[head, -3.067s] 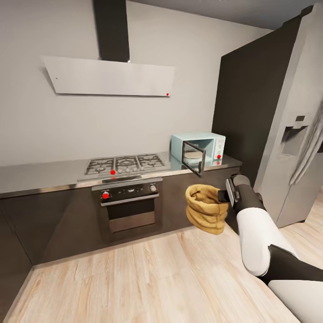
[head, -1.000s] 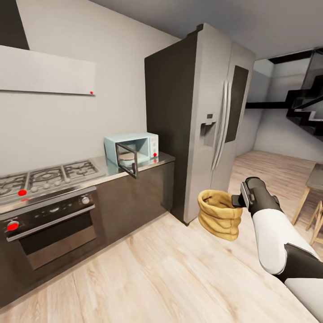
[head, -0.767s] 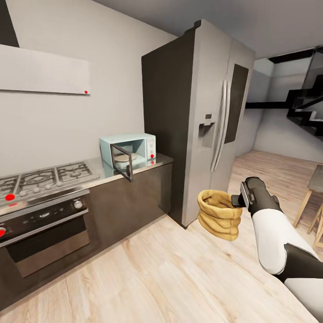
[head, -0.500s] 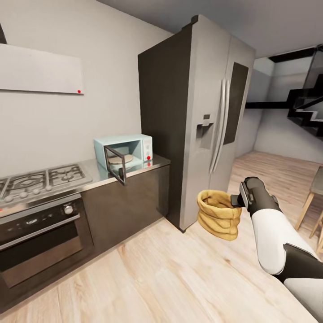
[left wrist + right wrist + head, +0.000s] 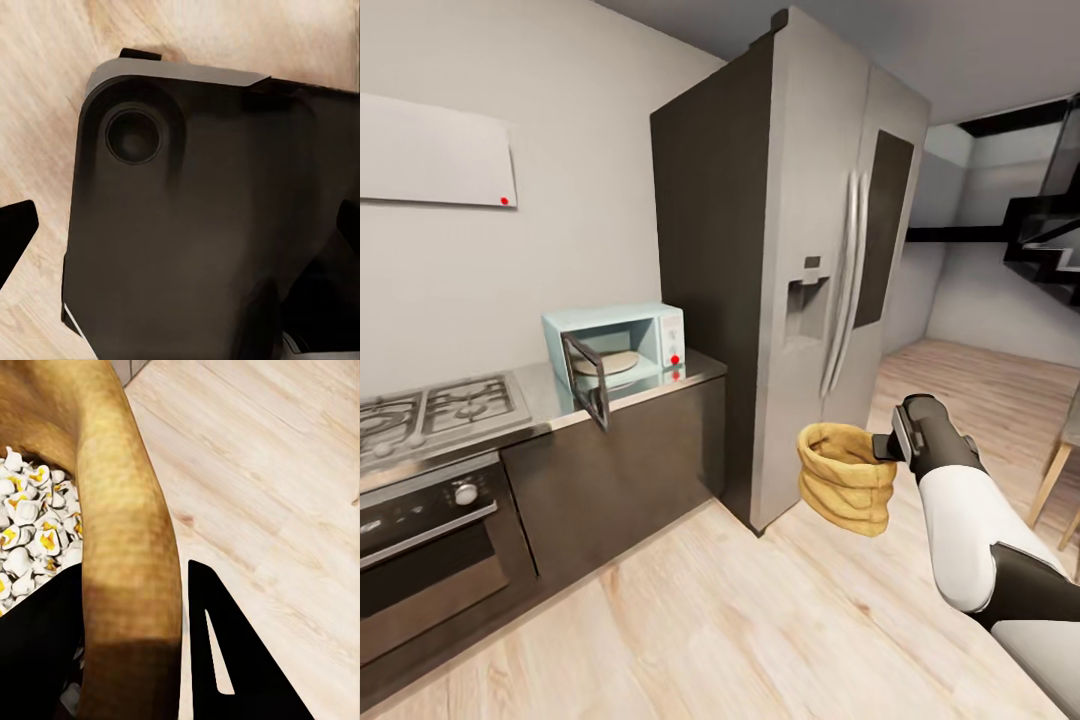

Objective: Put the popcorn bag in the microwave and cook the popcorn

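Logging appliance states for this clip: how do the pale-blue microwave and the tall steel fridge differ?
The small pale-blue microwave sits on the grey steel countertop; the tall steel fridge stands on the floor. The microwave's door hangs open; the fridge's doors are shut. Both are boxy appliances.

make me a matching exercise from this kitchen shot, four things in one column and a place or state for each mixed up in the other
Things:
1. popcorn bag
2. microwave
3. fridge
4. gas hob

Places or states:
A. set into the countertop, above the built-in oven
B. door hanging open, round plate inside
C. held off the floor, rim pinched by the right gripper
D. tall, steel doors shut, standing at the counter's end

Pairs: 1-C, 2-B, 3-D, 4-A
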You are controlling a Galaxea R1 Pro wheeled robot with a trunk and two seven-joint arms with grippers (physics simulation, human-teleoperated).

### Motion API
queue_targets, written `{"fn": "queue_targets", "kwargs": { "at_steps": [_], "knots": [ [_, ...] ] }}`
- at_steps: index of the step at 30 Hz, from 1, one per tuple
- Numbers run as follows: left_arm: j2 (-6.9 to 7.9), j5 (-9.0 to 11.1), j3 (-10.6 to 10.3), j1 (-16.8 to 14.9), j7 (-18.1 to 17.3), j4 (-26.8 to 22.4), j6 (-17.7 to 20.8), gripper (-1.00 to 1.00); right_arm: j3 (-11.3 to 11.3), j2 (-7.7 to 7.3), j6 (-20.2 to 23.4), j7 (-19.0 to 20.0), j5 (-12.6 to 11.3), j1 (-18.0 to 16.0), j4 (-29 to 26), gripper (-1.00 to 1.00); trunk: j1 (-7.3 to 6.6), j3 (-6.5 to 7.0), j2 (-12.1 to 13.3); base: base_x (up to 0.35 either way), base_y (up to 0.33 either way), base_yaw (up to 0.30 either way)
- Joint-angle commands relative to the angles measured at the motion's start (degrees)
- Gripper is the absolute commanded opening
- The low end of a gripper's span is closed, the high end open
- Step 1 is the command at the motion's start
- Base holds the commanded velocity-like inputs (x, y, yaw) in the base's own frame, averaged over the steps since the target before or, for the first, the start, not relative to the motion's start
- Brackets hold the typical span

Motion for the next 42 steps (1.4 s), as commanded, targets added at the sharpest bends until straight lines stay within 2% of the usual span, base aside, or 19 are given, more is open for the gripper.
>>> {"fn": "queue_targets", "kwargs": {
  "at_steps": [1, 10, 32, 42],
  "knots": [
    [-0.01, 0.43, 0.06, -0.03, -0.07, 0.02, -0.17, 1.0, -0.13, 0.06, 0.16, 0.16, 0.16, -0.04, -0.04, -1.0, 0.03, -0.07, -0.03, 0.297, -0.179, 0.0],
    [-0.01, 0.43, 0.06, -0.03, -0.07, 0.02, -0.31, 1.0, -0.13, 0.13, 0.16, 0.08, 0.15, -0.04, 0.23, -1.0, 0.03, -0.07, -0.03, 0.297, -0.178, 0.085],
    [-0.01, 0.44, 0.13, -0.03, 0.02, 0.02, -0.45, 1.0, -0.13, 0.12, 0.16, 0.15, 0.13, -0.04, 0.31, -1.0, 0.03, -0.07, -0.03, 0.283, -0.209, 0.266],
    [-0.01, 1.09, 0.51, -0.03, 0.07, 0.02, -0.7, 1.0, -0.1, 0.13, 0.16, 0.16, 0.08, -0.04, 0.31, -1.0, 0.03, -0.07, -0.03, 0.15, -0.159, 0.269]
  ]
}}
